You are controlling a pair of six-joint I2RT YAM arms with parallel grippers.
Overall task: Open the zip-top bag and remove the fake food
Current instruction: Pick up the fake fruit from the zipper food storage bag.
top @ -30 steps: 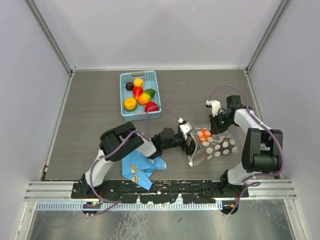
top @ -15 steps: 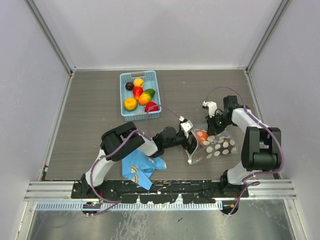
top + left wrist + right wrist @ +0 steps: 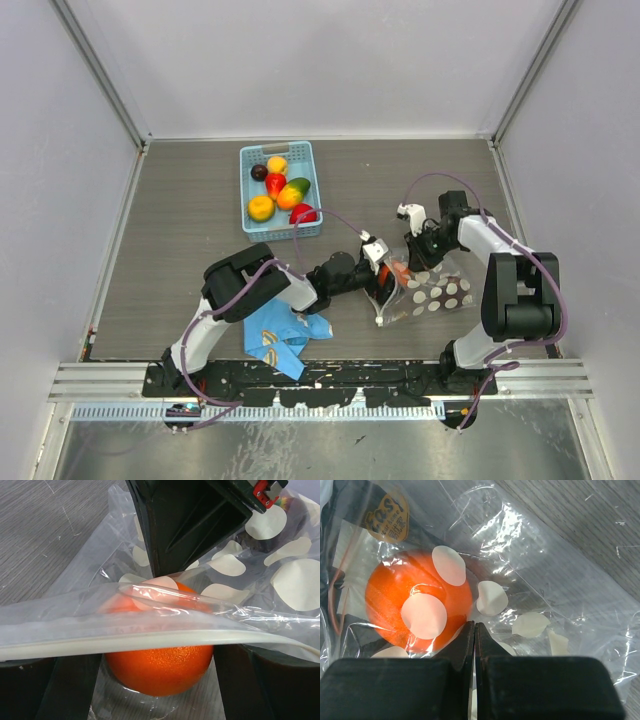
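The zip-top bag [image 3: 432, 293], clear with white dots, lies right of centre. An orange fake fruit [image 3: 397, 270] sits inside it by the mouth. In the left wrist view my left gripper [image 3: 159, 680] has a finger against each side of the orange [image 3: 160, 667], under the white zip strip [image 3: 150, 642]. My right gripper [image 3: 475, 627] is shut on the bag's upper plastic [image 3: 530, 595] just beside the orange [image 3: 415, 605]. It stands over the bag in the top view [image 3: 415, 250]. A dark item [image 3: 445, 300] lies deeper in the bag.
A light blue basket [image 3: 247, 190] at the back left holds several fake fruits. A blue print cloth [image 3: 280, 335] lies near the front edge beside my left arm. Side walls stand close on both sides.
My right gripper has moved left toward my left gripper, pulling the bag's top plastic along. The orange and the bag mouth have shifted slightly left. My left gripper has barely moved.
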